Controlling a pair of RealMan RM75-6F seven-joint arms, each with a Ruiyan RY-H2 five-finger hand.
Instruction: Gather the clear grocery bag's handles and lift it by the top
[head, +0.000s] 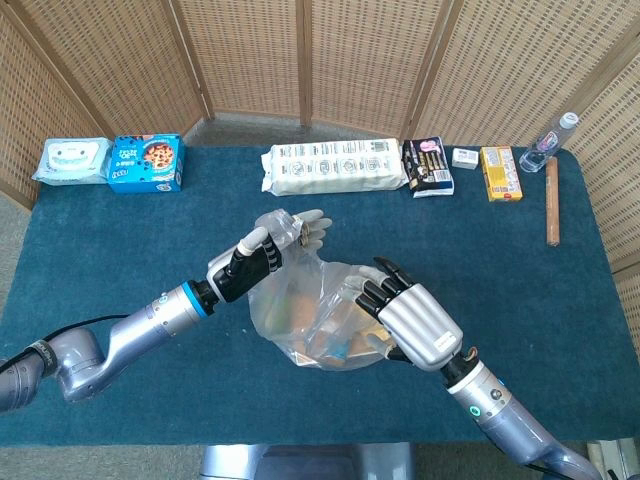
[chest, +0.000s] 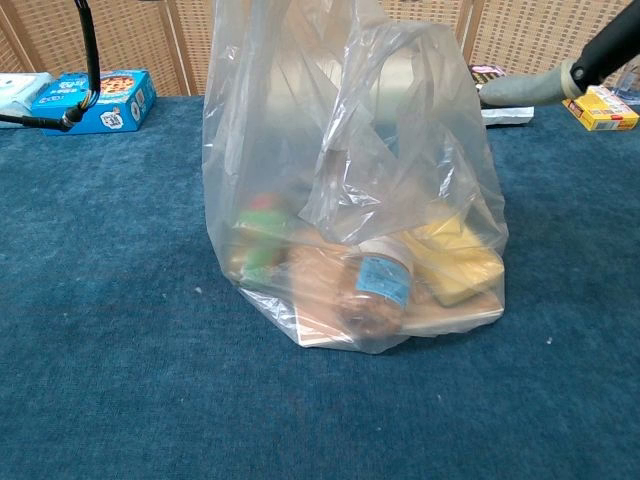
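Here, bag position: we are seeing the clear grocery bag (head: 310, 320) standing near the middle of the desk (head: 120, 250), its base settled on the cloth.
Left robot hand (head: 262, 252): we are judging it is pinching one bunched handle (head: 285, 228) at the bag's 11 o'clock, so the film stays pulled up.
Right robot hand (head: 405, 318): it is hovering at the bag's 3 o'clock with fingers spread and curved, holding nothing we can make out, probably reaching for the other handle.
Bag material: thin, glossy, creased film is sagging into soft folds.
Contents: a round jar (chest: 378, 290) and a yellow block (chest: 462, 262) are weighing the base flat.
Desk surface: a blue, felt-like cloth is giving grip.
Back row at 12 o'clock: a long white packet (head: 333, 167) is lying well apart.
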